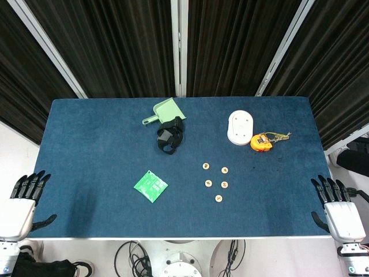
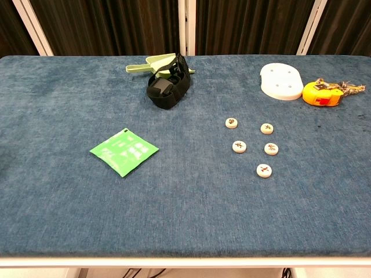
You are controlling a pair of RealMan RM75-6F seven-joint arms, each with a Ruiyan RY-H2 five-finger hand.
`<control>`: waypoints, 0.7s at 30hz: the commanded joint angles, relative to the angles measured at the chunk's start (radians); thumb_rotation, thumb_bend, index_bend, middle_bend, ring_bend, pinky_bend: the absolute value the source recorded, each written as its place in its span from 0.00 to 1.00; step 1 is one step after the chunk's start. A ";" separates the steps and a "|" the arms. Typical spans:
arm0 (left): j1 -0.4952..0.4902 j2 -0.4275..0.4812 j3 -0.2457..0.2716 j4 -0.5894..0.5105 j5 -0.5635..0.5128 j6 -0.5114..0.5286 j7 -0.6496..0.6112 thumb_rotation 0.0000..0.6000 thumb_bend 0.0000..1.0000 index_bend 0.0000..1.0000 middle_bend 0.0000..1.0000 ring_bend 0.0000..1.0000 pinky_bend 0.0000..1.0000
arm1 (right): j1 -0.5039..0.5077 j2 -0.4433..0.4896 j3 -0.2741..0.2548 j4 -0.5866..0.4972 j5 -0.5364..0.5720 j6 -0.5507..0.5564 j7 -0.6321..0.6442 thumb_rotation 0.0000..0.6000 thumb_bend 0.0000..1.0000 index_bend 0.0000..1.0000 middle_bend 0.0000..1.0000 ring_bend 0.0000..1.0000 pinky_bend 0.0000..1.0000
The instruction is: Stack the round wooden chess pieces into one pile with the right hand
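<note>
Several round wooden chess pieces lie flat and apart on the blue table, right of centre: one at the top left (image 1: 206, 166) (image 2: 231, 122), one at the top right (image 1: 224, 170) (image 2: 266, 128), two in the middle row (image 1: 208, 183) (image 1: 224, 184), and the nearest one (image 1: 218, 198) (image 2: 264, 170). None is stacked on another. My right hand (image 1: 337, 205) hangs off the table's right front corner, fingers spread, holding nothing. My left hand (image 1: 23, 199) hangs off the left front corner, also spread and empty. Neither hand shows in the chest view.
A green packet (image 1: 151, 186) lies left of the pieces. Further back are a black strap bundle (image 1: 170, 135) against a green dustpan (image 1: 164, 111), a white oval block (image 1: 240, 127) and an orange tape measure (image 1: 261, 142). The blue tabletop (image 1: 92, 150) ends close in front.
</note>
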 commanded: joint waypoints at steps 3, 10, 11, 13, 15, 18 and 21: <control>0.001 0.000 0.002 -0.001 0.001 0.003 0.002 1.00 0.06 0.00 0.00 0.00 0.00 | 0.002 -0.005 0.006 0.007 0.010 -0.005 0.002 1.00 0.24 0.00 0.00 0.00 0.00; 0.012 0.001 0.009 -0.002 0.042 0.042 0.003 1.00 0.06 0.00 0.00 0.00 0.00 | 0.005 -0.003 0.007 -0.005 -0.003 0.004 -0.008 1.00 0.24 0.00 0.00 0.00 0.00; 0.013 0.001 0.009 -0.002 0.044 0.045 0.003 1.00 0.06 0.00 0.00 0.00 0.00 | 0.007 -0.002 0.009 -0.008 -0.002 0.002 -0.010 1.00 0.24 0.00 0.00 0.00 0.00; 0.015 0.001 0.012 -0.003 0.048 0.048 0.001 1.00 0.06 0.00 0.00 0.00 0.00 | 0.018 -0.001 0.016 -0.013 0.006 -0.014 -0.015 1.00 0.24 0.00 0.00 0.00 0.00; 0.017 0.001 0.015 -0.004 0.053 0.049 0.005 1.00 0.06 0.00 0.00 0.00 0.00 | 0.038 0.003 0.021 -0.019 0.017 -0.049 -0.032 1.00 0.24 0.00 0.00 0.00 0.00; 0.019 0.000 0.019 -0.007 0.062 0.051 0.016 1.00 0.06 0.00 0.00 0.00 0.00 | 0.069 0.010 0.033 -0.035 0.023 -0.089 -0.056 1.00 0.24 0.00 0.00 0.00 0.00; 0.019 -0.004 0.020 -0.008 0.070 0.053 0.026 1.00 0.06 0.00 0.00 0.00 0.00 | 0.116 0.023 0.052 -0.082 0.027 -0.143 -0.093 1.00 0.24 0.00 0.00 0.00 0.00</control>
